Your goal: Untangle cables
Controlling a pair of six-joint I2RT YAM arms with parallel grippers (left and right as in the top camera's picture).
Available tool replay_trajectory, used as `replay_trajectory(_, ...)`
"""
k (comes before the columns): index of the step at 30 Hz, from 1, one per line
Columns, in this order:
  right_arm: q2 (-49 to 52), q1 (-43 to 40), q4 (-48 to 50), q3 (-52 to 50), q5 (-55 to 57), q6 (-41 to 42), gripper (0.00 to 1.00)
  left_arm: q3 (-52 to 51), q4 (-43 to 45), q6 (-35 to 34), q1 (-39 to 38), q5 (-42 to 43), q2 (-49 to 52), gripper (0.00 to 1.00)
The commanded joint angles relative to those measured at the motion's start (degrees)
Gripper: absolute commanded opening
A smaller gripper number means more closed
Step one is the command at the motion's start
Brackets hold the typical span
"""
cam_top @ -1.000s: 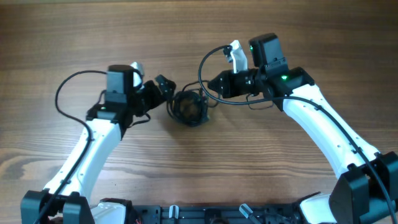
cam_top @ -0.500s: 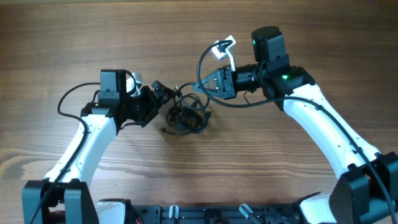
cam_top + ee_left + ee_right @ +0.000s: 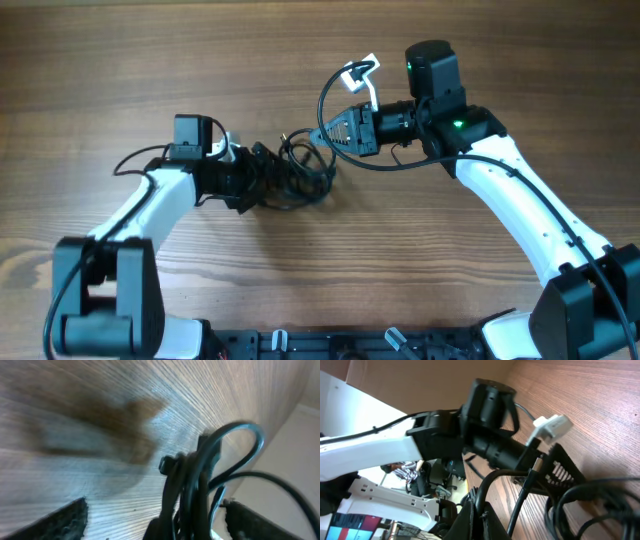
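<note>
A: What could go wrong from here?
B: The right gripper (image 3: 322, 135) has its fingers together on 1 strand. A hard pull could cinch the knot tighter, because the left gripper (image 3: 266, 173) has its fingers apart around the cables (image 3: 302, 178), mid-table between both arms, pinning nothing.
A: Count?
B: 2 grippers, 1 tangle. I can't count the separate cords.

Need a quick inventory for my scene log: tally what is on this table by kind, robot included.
Cable tangle: 1 (the cables; separate cords cannot be counted)
Robot arms: 2 (left arm, right arm)
Claws: 2 (left claw, right claw)
Total: 5
</note>
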Motion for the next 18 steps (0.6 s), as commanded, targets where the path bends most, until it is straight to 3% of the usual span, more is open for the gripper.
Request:
replay_trajectory(1,-1.09,-0.13,0.52,1.51,-2.05,0.17,0.04,-0.26,1.79,0.04,0.22,6.73,2.08,0.71)
replay_trajectory(5,-1.09,-0.13,0.55,1.51,-2.01,0.13,0.04,-0.26,2.32,0.04,0.22,8.41,2.05,0.5)
replay_trajectory(8,-1.09,-0.17,0.5,1.51,-2.01,0.15,0.04,-0.26,4.33,0.07,0.31,7.85,2.05,0.22)
replay_trajectory(13,-1.09,-5.14,-0.24,1.51,-2.01,0.22,0.04,-0.26,1.6,0.72,2.82,-4.87,2.05,0.11)
replay_trajectory(18,-1.09,-9.94,-6.27,1.49,-0.04,-0.04,0.04,-0.26,-0.28,2.25,3.78,-5.38,2.05,0.07)
